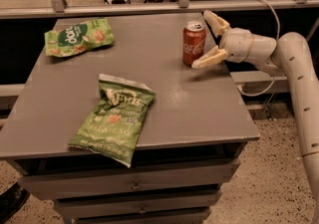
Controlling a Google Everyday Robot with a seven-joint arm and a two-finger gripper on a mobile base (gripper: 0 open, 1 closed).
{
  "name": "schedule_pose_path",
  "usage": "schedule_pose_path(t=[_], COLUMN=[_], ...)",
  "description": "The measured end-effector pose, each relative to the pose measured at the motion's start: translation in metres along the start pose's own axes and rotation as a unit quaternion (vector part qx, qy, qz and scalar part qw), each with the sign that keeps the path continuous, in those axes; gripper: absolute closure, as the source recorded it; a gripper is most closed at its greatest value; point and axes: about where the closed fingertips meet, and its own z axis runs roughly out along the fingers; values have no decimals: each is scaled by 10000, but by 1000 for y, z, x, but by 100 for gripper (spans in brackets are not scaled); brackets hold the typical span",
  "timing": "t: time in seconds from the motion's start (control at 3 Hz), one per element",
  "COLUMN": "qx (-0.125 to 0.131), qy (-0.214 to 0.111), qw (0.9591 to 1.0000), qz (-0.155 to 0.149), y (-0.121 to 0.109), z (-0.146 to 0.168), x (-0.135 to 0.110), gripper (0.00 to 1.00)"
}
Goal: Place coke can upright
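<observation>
The coke can (pixel 194 43), red-orange with white script and a silver top, stands upright on the grey table (pixel 199 108) near its far right edge. My gripper (pixel 209 40) is just to the right of the can, open, with one finger behind the can's top and the other low beside its base. The fingers are spread wide and are apart from the can or barely beside it. The white arm reaches in from the right.
A green chip bag (pixel 117 117) lies at the table's front middle, overhanging the front edge. Another green bag (pixel 78 37) lies at the far left. A metal rail (pixel 149 8) runs behind the table. Drawers sit below the tabletop.
</observation>
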Motion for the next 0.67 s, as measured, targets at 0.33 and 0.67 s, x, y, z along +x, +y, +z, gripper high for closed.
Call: schedule_pose_path(t=[0.33, 0.67], qx=[126, 360], qy=[605, 1299], qw=[9981, 9907], qz=[33, 211], y=[-2, -3], z=[-31, -63], x=[-12, -32], gripper=[0, 0])
